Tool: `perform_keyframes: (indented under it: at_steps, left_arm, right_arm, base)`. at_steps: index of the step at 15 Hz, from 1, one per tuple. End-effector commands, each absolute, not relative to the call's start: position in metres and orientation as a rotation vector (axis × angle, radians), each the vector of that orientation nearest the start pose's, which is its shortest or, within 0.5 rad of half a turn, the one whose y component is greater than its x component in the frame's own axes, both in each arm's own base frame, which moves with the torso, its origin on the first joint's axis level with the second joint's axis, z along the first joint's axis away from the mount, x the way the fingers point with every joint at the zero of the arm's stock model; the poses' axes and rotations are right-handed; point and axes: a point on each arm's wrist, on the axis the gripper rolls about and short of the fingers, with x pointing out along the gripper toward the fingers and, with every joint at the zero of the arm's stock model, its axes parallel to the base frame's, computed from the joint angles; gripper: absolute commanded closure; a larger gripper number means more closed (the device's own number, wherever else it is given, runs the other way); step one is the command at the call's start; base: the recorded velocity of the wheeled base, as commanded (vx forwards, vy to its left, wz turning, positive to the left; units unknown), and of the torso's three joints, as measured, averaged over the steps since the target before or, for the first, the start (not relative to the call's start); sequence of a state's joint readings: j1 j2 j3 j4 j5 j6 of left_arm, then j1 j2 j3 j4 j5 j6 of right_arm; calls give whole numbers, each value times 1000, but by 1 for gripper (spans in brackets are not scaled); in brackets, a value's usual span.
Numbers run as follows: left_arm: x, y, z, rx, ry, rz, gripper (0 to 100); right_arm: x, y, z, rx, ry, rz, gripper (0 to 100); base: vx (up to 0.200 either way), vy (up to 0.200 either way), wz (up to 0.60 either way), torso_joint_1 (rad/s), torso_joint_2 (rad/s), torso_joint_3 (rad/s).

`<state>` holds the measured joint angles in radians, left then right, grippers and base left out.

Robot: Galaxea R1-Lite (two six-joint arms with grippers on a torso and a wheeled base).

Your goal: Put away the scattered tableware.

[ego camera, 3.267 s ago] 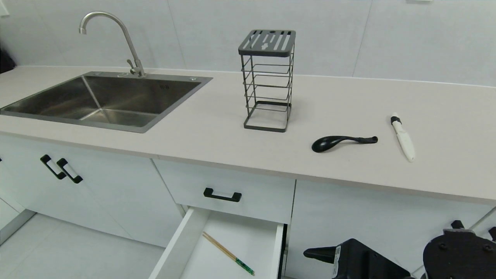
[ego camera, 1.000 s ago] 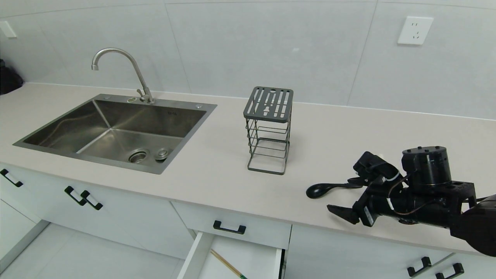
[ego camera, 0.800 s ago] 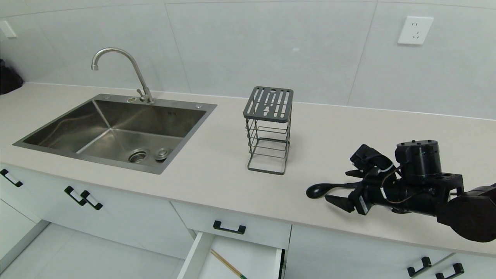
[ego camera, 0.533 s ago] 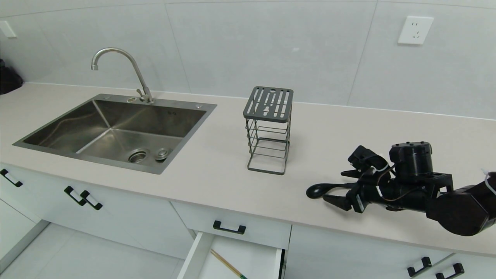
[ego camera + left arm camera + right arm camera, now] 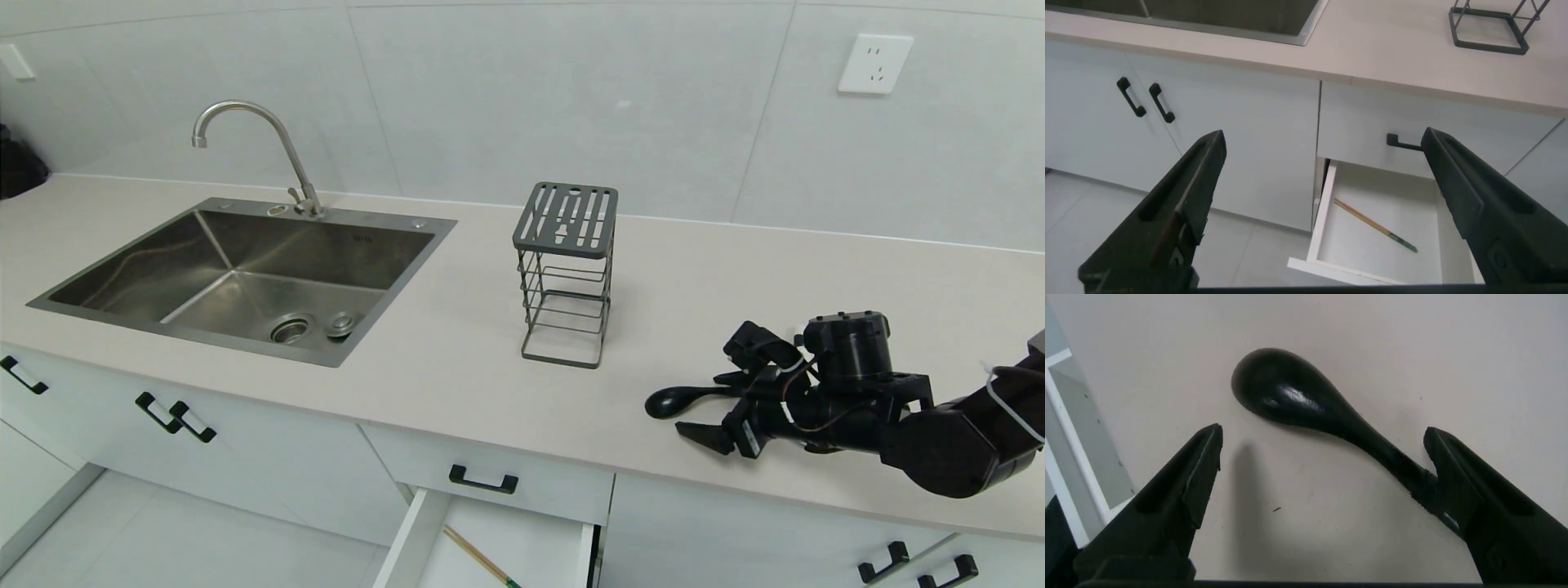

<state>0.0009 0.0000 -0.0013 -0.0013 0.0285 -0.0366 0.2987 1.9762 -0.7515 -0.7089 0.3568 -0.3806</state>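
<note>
On the counter (image 5: 457, 359) lay one black spoon (image 5: 674, 400), toward the right and close to the near edge, with its bowl to the left and its handle running right. The right gripper (image 5: 702, 404) sat low over that handle with its two fingers spread wide, one on the near side and one on the far side. From where I stood I couldn't tell whether either finger touched it. The right wrist view showed the same spoon (image 5: 1290, 396) between the parted fingers. The left gripper (image 5: 1323, 139) hung higher up, facing the cabinets, its two fingers also wide apart. Below it stood one open drawer (image 5: 1327, 216) holding one pair of chopsticks (image 5: 1374, 226) lying together. Farther back stood one wire rack (image 5: 566, 273), well left of the spoon. One sink (image 5: 408, 269) with one faucet (image 5: 304, 196) was at the far left.
</note>
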Motion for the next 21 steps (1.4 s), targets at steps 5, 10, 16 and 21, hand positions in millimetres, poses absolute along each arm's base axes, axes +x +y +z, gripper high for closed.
perform_keyframes:
  at_steps: [5, 10, 16, 21]
  left_arm:
    - [-23, 1, 76, -37, -4, 31, 0]
    - [-23, 1, 76, -37, -4, 31, 0]
    - [-23, 1, 76, -37, -4, 31, 0]
    - [-23, 1, 76, -37, -4, 31, 0]
  right_arm:
    - [328, 110, 82, -356, 392, 738, 100]
    - [325, 111, 88, -374, 370, 744, 100]
    - [284, 132, 122, -398, 264, 826, 100]
    - [238, 139, 126, -411, 264, 917, 100]
  base:
    - [0, 0, 0, 0, 0, 0]
    - [0, 0, 0, 0, 0, 0]
    - [0, 0, 0, 0, 0, 0]
    - [0, 0, 0, 0, 0, 0]
